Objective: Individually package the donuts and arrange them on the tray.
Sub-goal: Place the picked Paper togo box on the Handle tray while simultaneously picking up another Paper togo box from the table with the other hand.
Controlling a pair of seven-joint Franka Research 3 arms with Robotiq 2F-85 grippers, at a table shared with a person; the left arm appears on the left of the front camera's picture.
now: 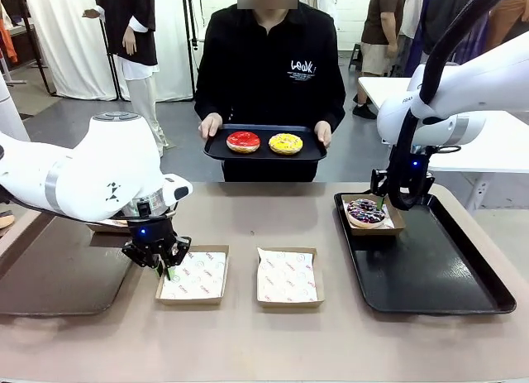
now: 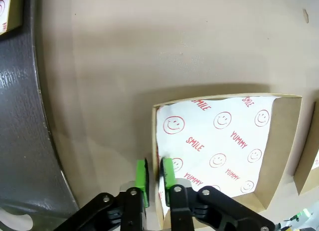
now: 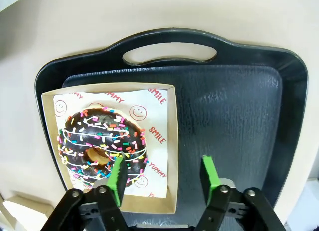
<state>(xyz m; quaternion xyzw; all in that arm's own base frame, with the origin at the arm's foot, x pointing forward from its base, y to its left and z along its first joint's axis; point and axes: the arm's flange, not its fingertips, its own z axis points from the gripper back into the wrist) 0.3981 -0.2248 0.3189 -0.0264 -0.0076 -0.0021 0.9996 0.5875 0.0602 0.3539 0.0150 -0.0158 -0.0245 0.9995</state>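
Boxes Await Donuts

The left gripper [image 2: 154, 164], jaws a slit apart astride the empty box [image 2: 285, 136] wall, grip unclear, could crumple or drag it. The right gripper [image 3: 162, 163] gapes empty over the boxed sprinkled donut [image 3: 107, 128] on the black tray [image 3: 234, 116]. The front view adds the red donut [image 1: 243, 141] and yellow donut [image 1: 285, 142] on a person's serving tray [image 1: 264, 152].

Three donuts: one red donut [image 1: 243, 141], one yellow donut [image 1: 285, 143], one chocolate sprinkled donut [image 1: 364, 211].

Three trays: a black tray in the person's hands [image 1: 216, 152], a black tray at the worktop's [image 1: 248, 342] right [image 1: 438, 275], and a dark tray at its left [image 1: 58, 275].

Four paper-lined cardboard boxes: two empty boxes [image 1: 193, 275] [image 1: 287, 277], one filled box [image 1: 395, 222], and one mostly hidden box [image 1: 106, 227].
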